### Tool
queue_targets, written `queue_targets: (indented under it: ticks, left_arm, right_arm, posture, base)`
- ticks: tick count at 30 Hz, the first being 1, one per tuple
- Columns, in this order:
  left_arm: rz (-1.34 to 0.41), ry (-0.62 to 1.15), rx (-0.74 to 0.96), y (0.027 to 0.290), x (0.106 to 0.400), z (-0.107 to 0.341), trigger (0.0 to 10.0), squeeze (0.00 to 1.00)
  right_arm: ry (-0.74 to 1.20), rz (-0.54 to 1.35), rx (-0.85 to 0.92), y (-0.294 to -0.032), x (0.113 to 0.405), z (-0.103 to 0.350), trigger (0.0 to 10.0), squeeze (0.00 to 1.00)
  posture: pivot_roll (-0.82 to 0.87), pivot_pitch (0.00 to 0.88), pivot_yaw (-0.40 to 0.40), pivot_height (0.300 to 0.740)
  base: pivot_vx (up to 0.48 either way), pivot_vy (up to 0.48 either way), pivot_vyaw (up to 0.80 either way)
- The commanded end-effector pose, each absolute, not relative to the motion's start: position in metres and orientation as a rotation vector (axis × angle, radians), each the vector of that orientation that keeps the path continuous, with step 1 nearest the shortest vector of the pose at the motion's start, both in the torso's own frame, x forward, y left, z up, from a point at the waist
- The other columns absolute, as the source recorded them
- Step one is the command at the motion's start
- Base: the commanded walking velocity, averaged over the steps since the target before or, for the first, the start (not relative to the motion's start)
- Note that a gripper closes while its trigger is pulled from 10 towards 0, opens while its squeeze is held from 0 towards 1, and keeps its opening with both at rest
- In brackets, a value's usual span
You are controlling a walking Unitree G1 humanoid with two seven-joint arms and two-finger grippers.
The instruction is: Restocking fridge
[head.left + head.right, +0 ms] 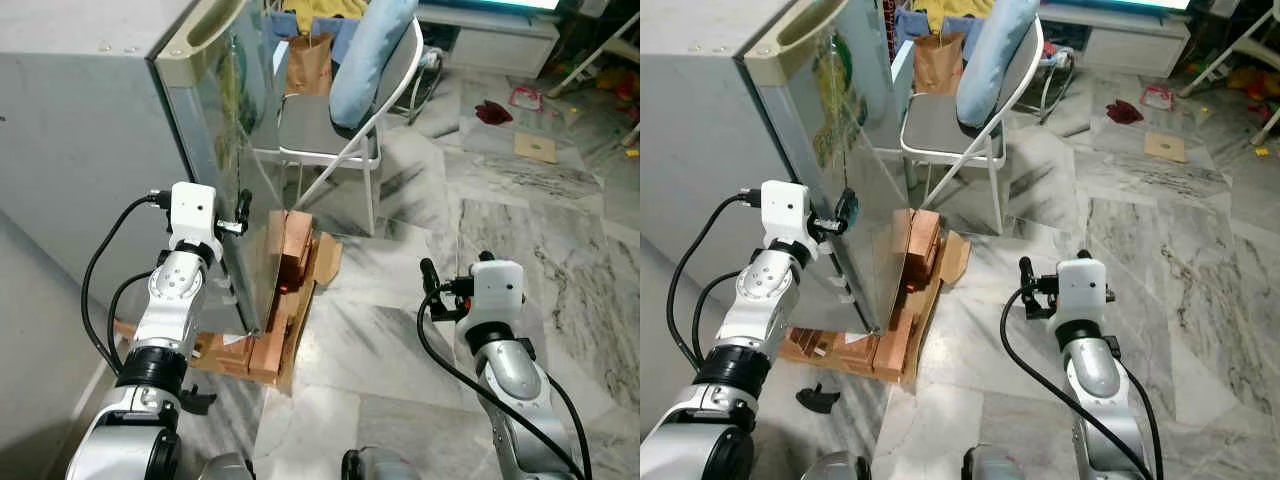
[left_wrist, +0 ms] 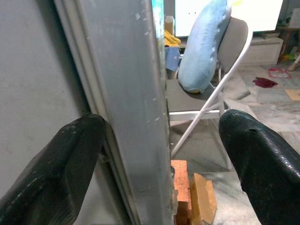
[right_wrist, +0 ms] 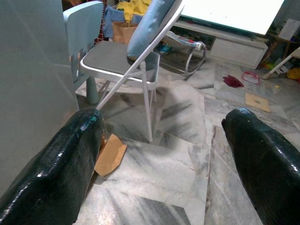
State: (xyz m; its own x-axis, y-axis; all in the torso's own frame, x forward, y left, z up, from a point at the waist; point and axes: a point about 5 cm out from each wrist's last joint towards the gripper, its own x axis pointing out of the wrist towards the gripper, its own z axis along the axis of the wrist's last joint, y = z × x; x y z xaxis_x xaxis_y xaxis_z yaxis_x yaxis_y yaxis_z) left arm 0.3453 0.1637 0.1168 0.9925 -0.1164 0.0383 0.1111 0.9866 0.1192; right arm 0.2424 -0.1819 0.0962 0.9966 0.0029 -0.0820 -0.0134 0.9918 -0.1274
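left gripper [image 2: 159,154] is reaching to the free edge of the fridge door [image 1: 215,170], fingers [image 2: 51,173] spread apart and straddling that edge – one on the seam side, one on the outer, not clamping yet as far as i can judge. door is still closed against the fridge [image 1: 70,140]. right gripper [image 3: 159,164] is hanging over the marble floor [image 1: 520,230], fingers apart, holding nothing. for this step: hooking the inner finger behind the edge and following the door's arc – not pulling straight – should be working best, keeping clear of the bricks [image 1: 285,270] and cardboard at the door's foot. fridge interior is hidden behind the door; no stock to load is made out; hinge side is cut off.
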Motion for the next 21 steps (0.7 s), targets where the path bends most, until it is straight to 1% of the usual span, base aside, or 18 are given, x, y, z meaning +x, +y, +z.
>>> queue_targets:
  ticks: [1,3,5,7,9,10,12,14,15,16,17,18,19,21]
  left_arm:
    - [-0.161,-0.081,0.168,0.155,0.351,0.126,10.0,0.00]
    - [-0.208,-0.105,0.214,0.148,0.351,0.130,10.0,0.00]
    - [-0.274,-0.125,0.225,0.137,0.348,0.132,10.0,0.00]
    - [-0.416,-0.169,0.258,0.113,0.341,0.135,10.0,0.00]
    - [-0.453,-0.182,0.267,0.105,0.339,0.137,10.0,0.00]
    - [-0.508,-0.179,0.256,0.093,0.339,0.137,10.0,0.00]
    - [-0.546,-0.180,0.251,0.083,0.339,0.137,10.0,0.00]
    - [-0.553,-0.182,0.250,0.080,0.339,0.137,10.0,0.00]
    - [-0.608,-0.190,0.234,0.069,0.337,0.140,10.0,0.00]
    - [-0.698,-0.210,0.202,0.051,0.332,0.145,10.0,0.00]
    - [-0.698,-0.210,0.202,0.051,0.332,0.145,10.0,0.00]
    - [-0.949,-0.267,0.157,0.010,0.309,0.159,10.0,0.00]
    - [-1.019,-0.288,0.151,0.000,0.301,0.163,10.0,0.00]
    - [-1.044,-0.296,0.142,-0.005,0.297,0.165,10.0,0.00]
  right_arm:
    - [0.076,0.003,-0.127,-0.184,0.241,0.100,10.0,0.00]
    - [0.077,0.005,-0.127,-0.183,0.242,0.100,10.0,0.00]
    - [0.077,0.007,-0.124,-0.182,0.243,0.100,10.0,0.00]
    - [0.077,0.007,-0.123,-0.182,0.244,0.101,10.0,0.00]
    - [0.079,0.008,-0.121,-0.182,0.244,0.101,10.0,0.00]
    - [0.087,0.008,-0.112,-0.181,0.243,0.100,10.0,0.00]
    - [0.094,0.007,-0.107,-0.181,0.241,0.099,10.0,0.00]
    - [0.095,0.006,-0.107,-0.181,0.241,0.099,10.0,0.00]
    - [0.096,0.006,-0.104,-0.180,0.239,0.099,10.0,0.00]
    - [0.098,0.003,-0.101,-0.181,0.237,0.099,10.0,0.00]
    - [0.098,0.003,-0.101,-0.181,0.237,0.099,10.0,0.00]
    - [0.103,-0.006,-0.094,-0.182,0.233,0.098,10.0,0.00]
    - [0.105,-0.009,-0.092,-0.183,0.232,0.098,10.0,0.00]
    - [0.106,-0.011,-0.092,-0.182,0.232,0.098,10.0,0.00]
  posture:
    - [-0.08,0.078,-0.004,0.740]
    - [-0.08,0.078,-0.004,0.740]
    - [-0.08,0.079,-0.008,0.740]
    - [-0.07,0.078,-0.017,0.740]
    - [-0.07,0.078,-0.017,0.740]
    - [-0.06,0.078,-0.020,0.740]
    - [-0.06,0.075,-0.024,0.740]
    - [-0.06,0.075,-0.024,0.740]
    - [-0.06,0.075,-0.024,0.740]
    - [-0.06,0.075,-0.026,0.740]
    - [-0.06,0.075,-0.026,0.740]
    - [-0.06,0.071,-0.024,0.740]
    - [-0.06,0.071,-0.024,0.740]
    - [-0.06,0.073,-0.018,0.740]
  base:
    - [0.000,0.000,0.00]
    - [0.000,0.000,0.00]
    - [0.000,0.000,0.00]
    - [0.000,0.000,0.00]
    - [0.000,0.000,0.00]
    - [0.000,0.000,0.00]
    - [0.000,0.000,0.00]
    - [0.000,0.000,0.00]
    - [0.000,0.000,0.00]
    - [0.000,0.000,0.00]
    - [0.000,0.000,0.00]
    - [0.000,0.000,0.00]
    - [0.000,0.000,0.00]
    - [0.000,0.000,0.00]
